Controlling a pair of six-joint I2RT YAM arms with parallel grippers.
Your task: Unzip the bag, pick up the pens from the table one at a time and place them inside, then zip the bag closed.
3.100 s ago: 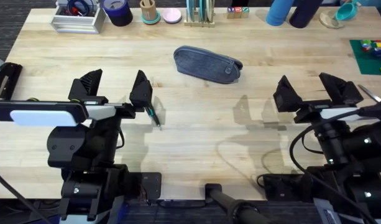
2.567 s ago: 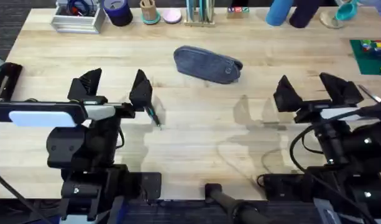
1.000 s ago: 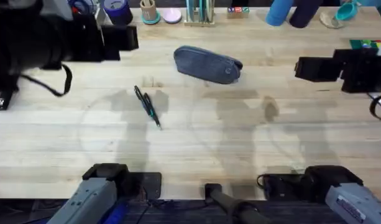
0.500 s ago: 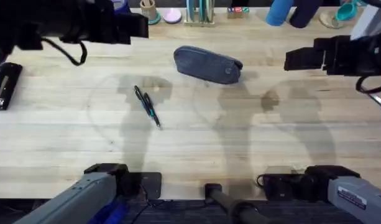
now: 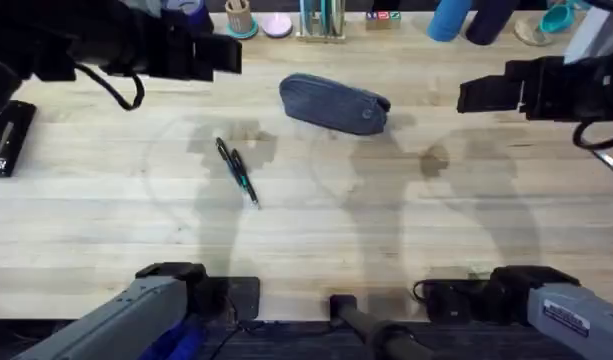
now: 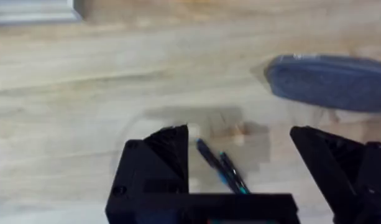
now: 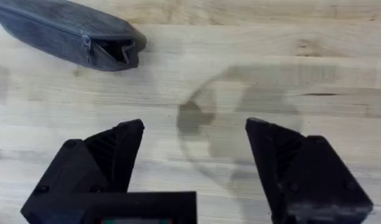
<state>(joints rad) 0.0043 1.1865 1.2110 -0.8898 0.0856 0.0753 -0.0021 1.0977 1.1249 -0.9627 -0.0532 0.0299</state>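
Two pens (image 5: pixel 237 171) lie side by side on the table (image 5: pixel 386 230), at about 8 o'clock from the one pencil pouch (image 5: pixel 333 103), well apart from it. The left wrist view shows the left gripper (image 6: pixel 240 165) spread wide above the pens (image 6: pixel 220 172), the pouch (image 6: pixel 330 81) farther off. The right wrist view shows the right gripper (image 7: pixel 195 155) equally wide over bare table (image 7: pixel 240 81), and the pouch's (image 7: pixel 66 34) zipper pull and end fold. Far back stand a blue cup (image 5: pixel 189 8) and a grey tray.

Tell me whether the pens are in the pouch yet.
Out. Both pens lie side by side on the bare table, apart from the denim pouch.
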